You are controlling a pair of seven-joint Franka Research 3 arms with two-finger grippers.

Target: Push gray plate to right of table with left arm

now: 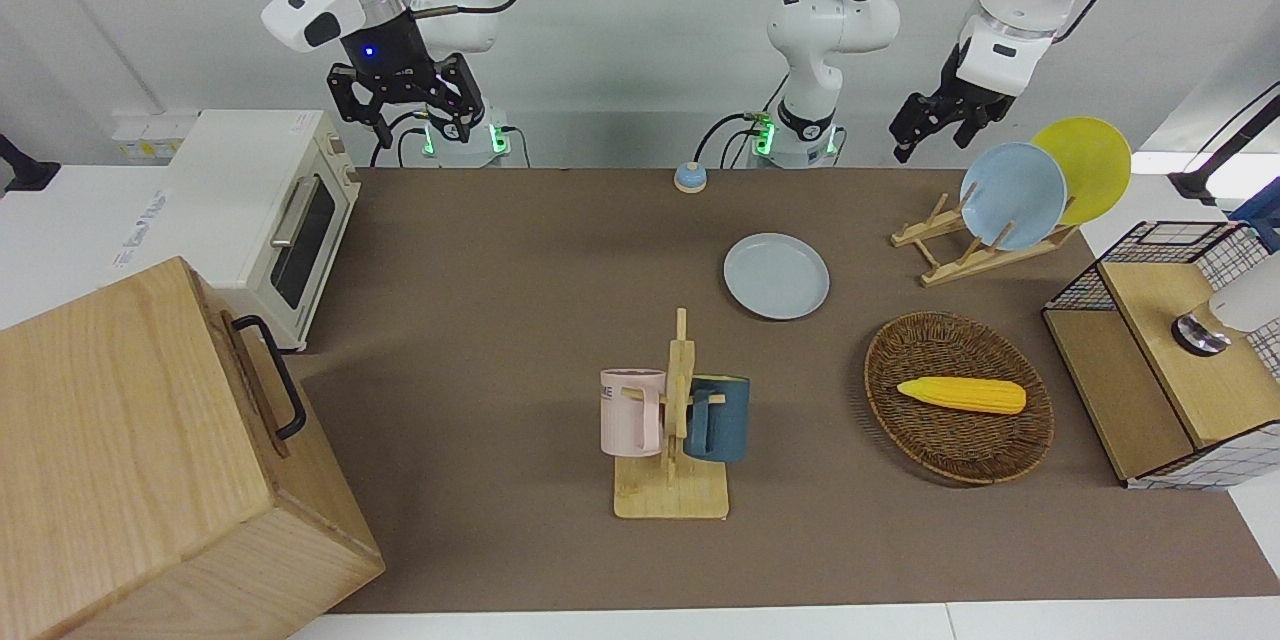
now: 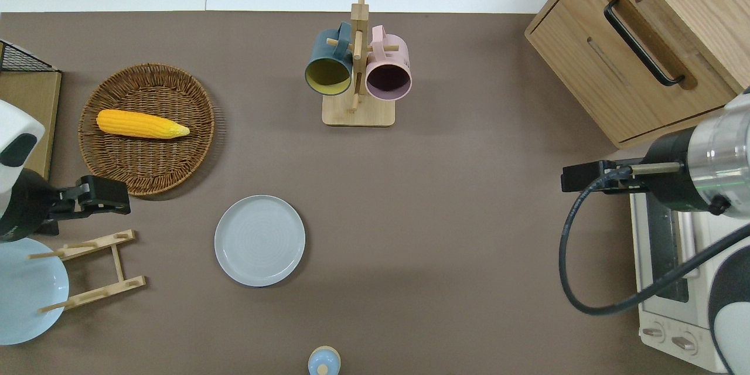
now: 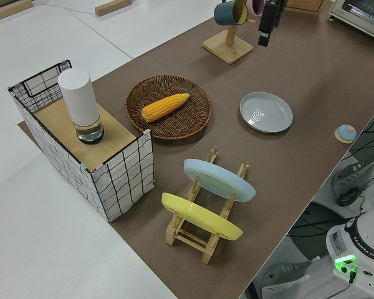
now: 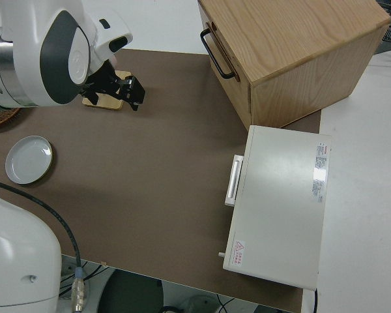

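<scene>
The gray plate [image 1: 777, 276] [image 2: 259, 240] [image 3: 266, 112] [image 4: 28, 159] lies flat on the brown table [image 1: 520, 250] [image 2: 445, 217], nearer to the robots than the mug stand. My left gripper [image 1: 928, 142] [image 2: 120, 196] [image 3: 262, 37] hangs in the air over the strip of table between the wicker basket and the plate rack. It is well apart from the plate, toward the left arm's end, and holds nothing. The right arm is parked, its gripper [image 1: 420, 125] open.
A wicker basket [image 2: 146, 176] holds a corn cob [image 2: 140, 123]. A wooden rack [image 1: 950, 250] carries a sky-blue and a yellow plate. A mug stand [image 2: 357, 111], toaster oven [image 1: 270, 210], wooden cabinet [image 1: 150, 460], wire crate [image 1: 1150, 370] and small blue knob [image 2: 323, 361] also stand here.
</scene>
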